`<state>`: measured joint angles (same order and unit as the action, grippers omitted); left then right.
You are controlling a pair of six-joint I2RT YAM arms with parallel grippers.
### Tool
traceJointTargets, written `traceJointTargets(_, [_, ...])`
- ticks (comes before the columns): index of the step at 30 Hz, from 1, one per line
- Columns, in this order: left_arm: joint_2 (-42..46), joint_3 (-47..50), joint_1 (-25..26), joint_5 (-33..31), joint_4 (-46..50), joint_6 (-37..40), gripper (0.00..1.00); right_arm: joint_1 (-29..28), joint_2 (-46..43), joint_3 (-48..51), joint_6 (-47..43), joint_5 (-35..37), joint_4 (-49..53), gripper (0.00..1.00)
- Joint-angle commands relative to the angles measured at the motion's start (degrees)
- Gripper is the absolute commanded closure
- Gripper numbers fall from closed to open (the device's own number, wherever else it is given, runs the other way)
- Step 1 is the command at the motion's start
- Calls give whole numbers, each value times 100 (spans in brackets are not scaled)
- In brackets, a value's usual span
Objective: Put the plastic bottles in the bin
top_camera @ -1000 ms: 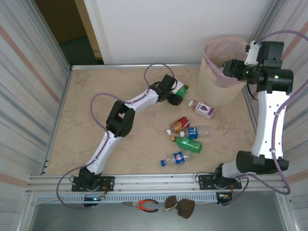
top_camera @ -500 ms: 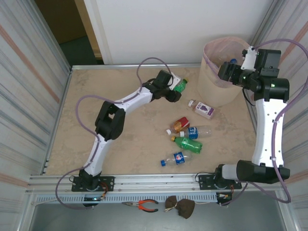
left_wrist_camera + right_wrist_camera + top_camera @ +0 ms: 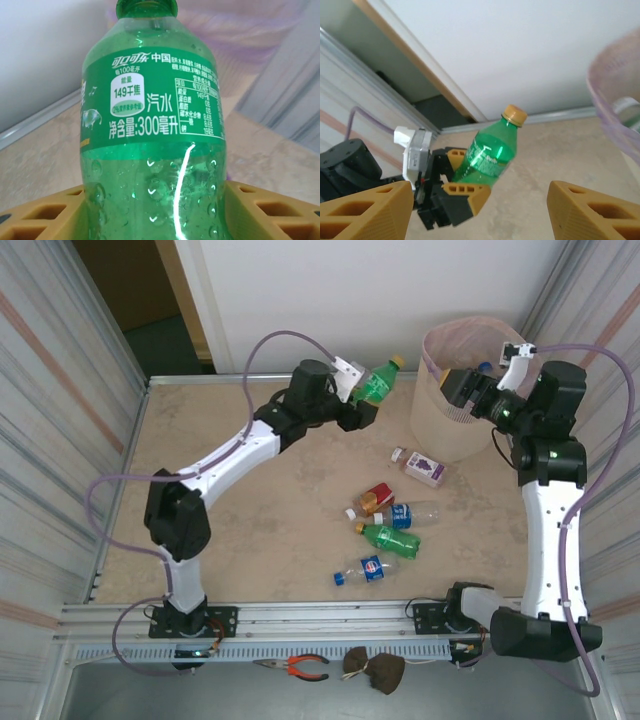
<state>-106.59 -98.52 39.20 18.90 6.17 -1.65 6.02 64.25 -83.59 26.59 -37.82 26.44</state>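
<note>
Right wrist: orange cap (image 3: 514,115) tops green bottle (image 3: 487,157).

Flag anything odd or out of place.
Pliers and a brown clump lie on the near ledge, not part of the job. Otherwise normal: loose bottles lie on the table, and a green bottle sits in the left fingers. No spills visible.

Open air between raised green bottle (image 3: 378,385) and bin (image 3: 440,430)
</note>
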Motion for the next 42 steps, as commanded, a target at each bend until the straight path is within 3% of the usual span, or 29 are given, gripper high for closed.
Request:
traceJointTargets(1, [570,175,36,989,-798,-292,50,-82,-285,218,314,-603,-1277,29])
traceJointTargets(6, [1153,541,45,1852,-1889,-834,51,-359,-667,570,295,-849,-2384,26])
traceJointTargets(12, [1667,785,131,2539,-3076,-1449,52,-1227,-993,593,-69,-831,-3106,16])
traceJointTargets(16, [1893,689,307,2803,-3119,-1387,52,-1847,-941,329,-391,-972,-3163,10])
traceJointTargets(27, [2246,382,850,3302,-2957,-961,51,-2915,-637,-205,-778,-838,-3105,10])
traceJointTargets(38, [2651,502,1037,2848,-2605,-437,52,-3242,-1114,33,-1341,397,-3146,13])
traceJointTargets(42, [2682,459,1056,3073,-2665,-480,52,-3252,-1023,-132,-1325,-196,-2976,11])
